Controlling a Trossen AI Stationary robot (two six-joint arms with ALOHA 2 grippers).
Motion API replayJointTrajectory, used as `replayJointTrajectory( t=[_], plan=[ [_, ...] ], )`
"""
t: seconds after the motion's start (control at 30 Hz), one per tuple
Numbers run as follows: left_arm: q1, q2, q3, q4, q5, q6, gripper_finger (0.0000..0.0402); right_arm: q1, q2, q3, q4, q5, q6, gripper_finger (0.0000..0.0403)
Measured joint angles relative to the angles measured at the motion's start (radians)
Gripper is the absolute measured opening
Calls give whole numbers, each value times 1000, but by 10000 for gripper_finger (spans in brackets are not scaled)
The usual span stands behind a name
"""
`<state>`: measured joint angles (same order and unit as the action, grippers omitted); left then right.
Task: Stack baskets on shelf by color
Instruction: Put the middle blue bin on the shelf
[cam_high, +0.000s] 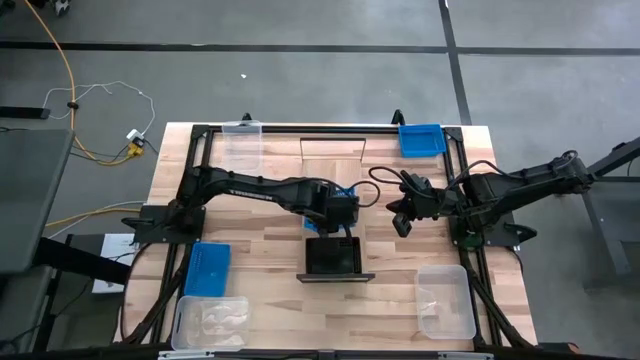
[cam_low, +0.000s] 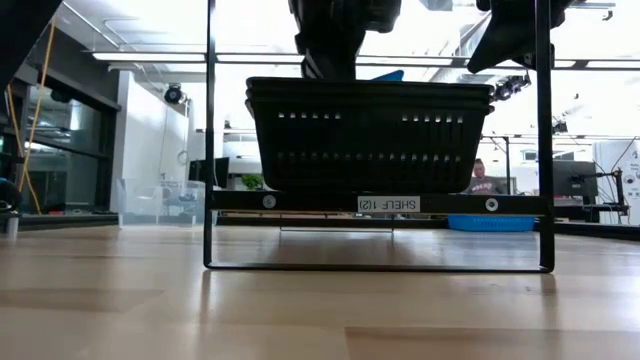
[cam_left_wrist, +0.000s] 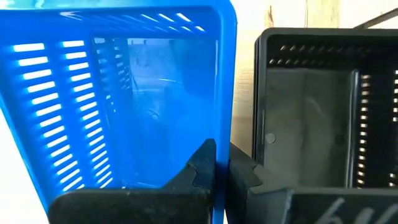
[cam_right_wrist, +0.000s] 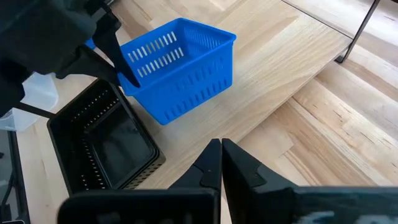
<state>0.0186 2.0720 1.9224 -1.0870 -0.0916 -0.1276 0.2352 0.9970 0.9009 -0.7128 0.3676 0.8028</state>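
Note:
My left gripper (cam_high: 338, 212) is shut on a bright blue basket (cam_right_wrist: 177, 68) over the table's middle, just beyond the black perforated basket (cam_high: 335, 255). The black basket stands by its bottom on the shelf (cam_low: 300, 203) near the table's front; the low view shows two rims, as of nested baskets. In the high view the blue basket is mostly hidden under the gripper. My right gripper (cam_high: 403, 218) hangs shut and empty to the right of the blue basket, above the table. My left gripper holds the blue basket by one side wall at its rim (cam_left_wrist: 224, 118). One finger (cam_left_wrist: 202, 165) is inside the basket and one (cam_left_wrist: 245, 174) outside. The fingers come from above. The basket hangs tilted below them, lifted clear of the table (cam_right_wrist: 273, 87).
A clear basket (cam_high: 243, 140) and a blue one (cam_high: 420, 138) sit at the far corners. A second light-wood shelf board (cam_high: 333, 148) lies between them. A blue basket (cam_high: 207, 268) and a clear one (cam_high: 210, 320) sit near left, another clear one (cam_high: 445, 300) near right.

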Motion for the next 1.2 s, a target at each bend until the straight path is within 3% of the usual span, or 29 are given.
replayJointTrajectory(
  t=[0.5, 0.9, 1.07, 1.2],
  plan=[
    [-8, 15, -39, 51, 12, 0, 23, 0, 0, 0, 4, 0, 0, 0],
    [-7, 11, -35, 68, 17, 0, 106, 0, 0, 0, 5, 1, -8, 0],
    [15, 7, 58, -17, 96, -4, 144, 0, 0, 0, 7, 1, -11, 0],
    [50, -10, 159, -139, 84, -16, 142, 0, 0, 0, 25, 1, 0, 0]
  ],
)
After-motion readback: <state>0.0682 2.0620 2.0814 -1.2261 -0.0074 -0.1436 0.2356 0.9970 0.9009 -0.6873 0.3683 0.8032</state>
